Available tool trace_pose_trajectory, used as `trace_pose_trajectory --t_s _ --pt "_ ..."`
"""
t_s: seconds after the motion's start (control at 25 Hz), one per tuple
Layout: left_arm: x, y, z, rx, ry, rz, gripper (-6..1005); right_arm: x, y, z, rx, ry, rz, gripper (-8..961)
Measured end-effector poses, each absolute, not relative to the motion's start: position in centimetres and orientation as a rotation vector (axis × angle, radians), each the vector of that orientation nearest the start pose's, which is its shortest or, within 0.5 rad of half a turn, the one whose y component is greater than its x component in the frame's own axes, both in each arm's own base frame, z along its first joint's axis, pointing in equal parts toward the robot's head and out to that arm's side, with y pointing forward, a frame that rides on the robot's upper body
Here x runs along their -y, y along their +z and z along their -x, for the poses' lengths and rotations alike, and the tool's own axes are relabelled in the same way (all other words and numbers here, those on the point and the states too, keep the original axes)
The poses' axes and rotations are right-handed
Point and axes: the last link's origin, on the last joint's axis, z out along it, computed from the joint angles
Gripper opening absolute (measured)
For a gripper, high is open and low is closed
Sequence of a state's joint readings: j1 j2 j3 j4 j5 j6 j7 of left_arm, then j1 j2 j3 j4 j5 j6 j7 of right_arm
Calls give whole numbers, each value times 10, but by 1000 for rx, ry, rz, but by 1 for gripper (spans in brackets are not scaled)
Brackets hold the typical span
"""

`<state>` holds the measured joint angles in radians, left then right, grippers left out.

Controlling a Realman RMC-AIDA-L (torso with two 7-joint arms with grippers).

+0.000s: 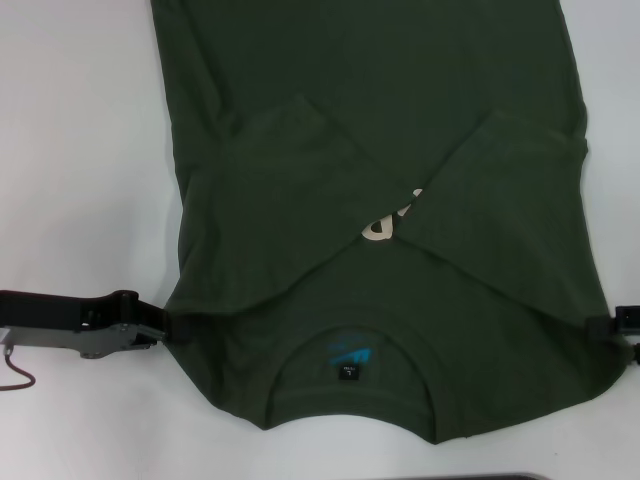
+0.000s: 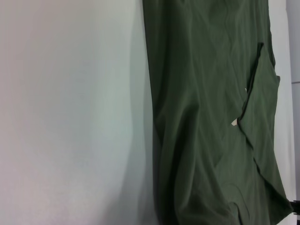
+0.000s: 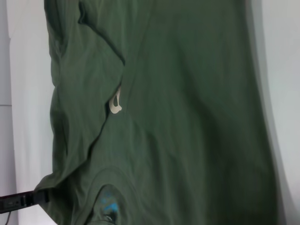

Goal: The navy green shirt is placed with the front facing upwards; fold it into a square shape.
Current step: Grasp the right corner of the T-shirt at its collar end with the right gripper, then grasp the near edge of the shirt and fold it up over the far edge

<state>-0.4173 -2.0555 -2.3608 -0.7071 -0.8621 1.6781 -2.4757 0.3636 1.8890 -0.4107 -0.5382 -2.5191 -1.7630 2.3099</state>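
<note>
White table (image 1: 80, 150), plain and matte, carrying the dark green shirt (image 1: 300, 340) across most of its width, collar toward the near edge, hem running off past the far edge of the head view. Lying front up, with both short sleeves folded inward over the chest so that their points nearly meet in the middle. Between those two flaps, just a sliver of cream lettering (image 1: 390, 222) showing. Inside the neckline, a teal print (image 1: 350, 352) and below it a small black neck tag (image 1: 347, 372). Collar curve facing the near edge, fabric a little rumpled around the shoulders. Left gripper (image 1: 165, 327) at the shirt's left shoulder edge, low over the table, reaching in from the left side, black fingers meeting the cloth right at the hem of the fold; clamped on the fabric. Right gripper (image 1: 605, 327) at the opposite shoulder edge, near the table's right side, only its dark tip showing against the cloth; whether clamped on the fabric or merely touching, cannot tell. Seen from the left wrist: long run of green cloth (image 2: 206, 117) beside bare white table, one folded sleeve edge standing out. Seen from the right wrist: same cloth (image 3: 187, 117), the cream letter fragment, the teal print near the collar, and the left gripper's dark tip (image 3: 21, 199) at the far shoulder.
</note>
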Motion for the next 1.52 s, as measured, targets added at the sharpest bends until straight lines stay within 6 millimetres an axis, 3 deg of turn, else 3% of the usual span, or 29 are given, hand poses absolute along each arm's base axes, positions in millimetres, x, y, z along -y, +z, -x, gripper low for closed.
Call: trace_pose_trajectory --t_s 0.92,1.36,1.52 --pt "-266 -9 311 2261 -293 2281 30 -227 58 -379 -2316 349 2080 693" --pt "-265 -9 310 2260 -293 2285 30 -226 58 -379 -2320 338 2084 247" --pt "-265 -9 310 2263 -285 2291 30 -225 59 -379 -2322 331 2090 169"
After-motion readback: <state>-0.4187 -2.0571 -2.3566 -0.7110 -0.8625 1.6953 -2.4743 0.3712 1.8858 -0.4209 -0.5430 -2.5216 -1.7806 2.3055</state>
